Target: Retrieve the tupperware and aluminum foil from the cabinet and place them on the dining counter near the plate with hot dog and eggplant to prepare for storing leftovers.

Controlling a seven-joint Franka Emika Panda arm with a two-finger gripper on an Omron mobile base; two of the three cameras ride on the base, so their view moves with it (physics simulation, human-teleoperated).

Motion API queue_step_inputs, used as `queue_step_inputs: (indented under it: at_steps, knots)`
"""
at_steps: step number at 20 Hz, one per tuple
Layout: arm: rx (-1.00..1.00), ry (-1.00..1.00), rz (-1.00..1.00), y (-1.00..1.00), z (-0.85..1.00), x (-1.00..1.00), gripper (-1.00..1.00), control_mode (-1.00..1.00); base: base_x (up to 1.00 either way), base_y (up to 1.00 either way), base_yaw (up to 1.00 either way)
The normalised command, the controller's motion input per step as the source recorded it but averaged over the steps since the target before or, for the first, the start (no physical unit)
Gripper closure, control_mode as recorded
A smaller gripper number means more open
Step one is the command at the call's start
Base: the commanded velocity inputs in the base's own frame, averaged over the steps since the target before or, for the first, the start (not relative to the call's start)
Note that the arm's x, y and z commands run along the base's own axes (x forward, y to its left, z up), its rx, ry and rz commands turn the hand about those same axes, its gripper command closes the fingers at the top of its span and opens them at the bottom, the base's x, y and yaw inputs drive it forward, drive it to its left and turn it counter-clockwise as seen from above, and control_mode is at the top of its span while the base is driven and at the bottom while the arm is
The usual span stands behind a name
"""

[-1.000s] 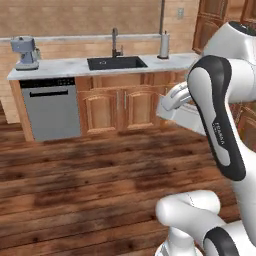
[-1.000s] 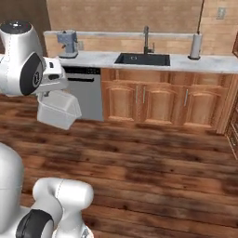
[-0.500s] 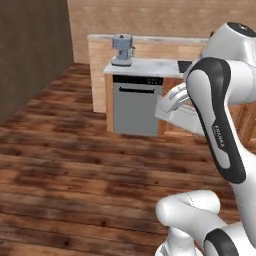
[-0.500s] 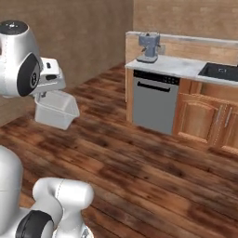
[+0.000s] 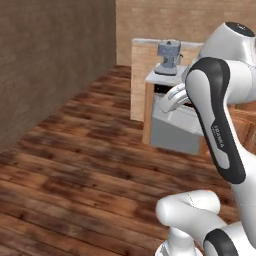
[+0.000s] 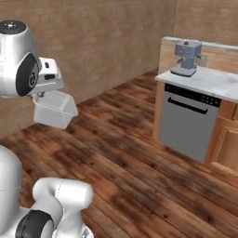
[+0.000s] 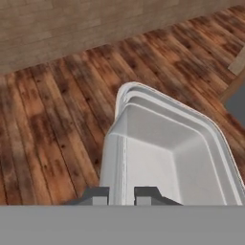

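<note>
The tupperware (image 6: 55, 109) is a clear greyish tub, carried in the air well above the wooden floor. My gripper (image 6: 42, 96) sits at its upper edge, under the white wrist. In the hand view my gripper (image 7: 122, 195) is shut on the tupperware (image 7: 162, 153), with the tub's left wall pinched between the two dark fingertips (image 7: 101, 194). In the left base view the tupperware (image 5: 176, 113) peeks out from behind my forearm. The aluminum foil, the cabinet, the dining counter and the plate are out of view.
A grey dishwasher (image 6: 186, 122) stands under a marble worktop (image 6: 207, 82) with a coffee machine (image 6: 187, 56) on it, to the right. A dark brick wall (image 5: 50, 60) runs along the left. Open wooden floor (image 6: 121, 153) lies ahead.
The whole picture has swung: sink and cupboards slid out to the right and the brick wall came in, so the base has turned. The tub stays held in the shut gripper.
</note>
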Motion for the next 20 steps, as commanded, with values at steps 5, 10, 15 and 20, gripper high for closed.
queue_step_inputs:
  at_steps: [5,10,15,20]
  knots:
    - [0.0,0.0,0.0,0.0,0.0,0.0,1.0,1.0,1.0,0.04,0.08]
    - [0.0,0.0,0.0,0.0,0.0,0.0,1.0,1.0,1.0,0.26,-0.02]
    - [0.0,0.0,0.0,0.0,0.0,0.0,1.0,1.0,1.0,0.56,-0.12]
    - [0.0,0.0,0.0,0.0,0.0,0.0,1.0,1.0,1.0,0.65,-0.17]
